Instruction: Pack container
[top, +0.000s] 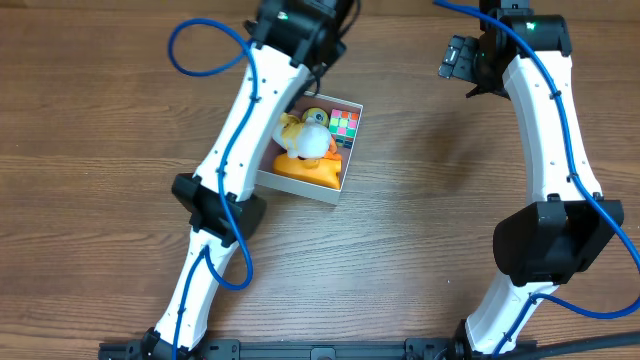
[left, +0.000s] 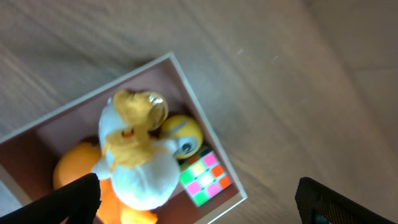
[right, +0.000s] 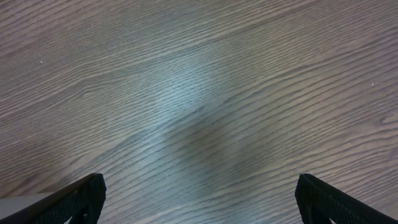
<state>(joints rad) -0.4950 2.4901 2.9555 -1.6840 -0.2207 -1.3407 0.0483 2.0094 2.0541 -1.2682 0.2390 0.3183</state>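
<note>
Wood-grain brown surface (top: 420, 230), bearing one container (top: 300, 191).

Location: just left of centre in the overhead view, in the upper half of the frame, set slightly askew, with its left edge under the left arm.

Appearance: small, square and shallow, with thin white walls and a dull pinkish-brown interior.

Contents, four items, closely packed:
- one white and yellow plush toy (left: 134, 155), lying on top
- one round yellow toy (left: 180, 134)
- one cube with coloured tiles (left: 205, 177), in the corner
- one orange object (left: 68, 171), partly hidden under the plush toy

Hands, two:
- The left hand (left: 202, 202) is above the container, spread wide and gripping nothing.
- The right hand (right: 199, 199), at upper right in the overhead view, is also fully spread and empty, above bare wood well apart from the container.
</note>
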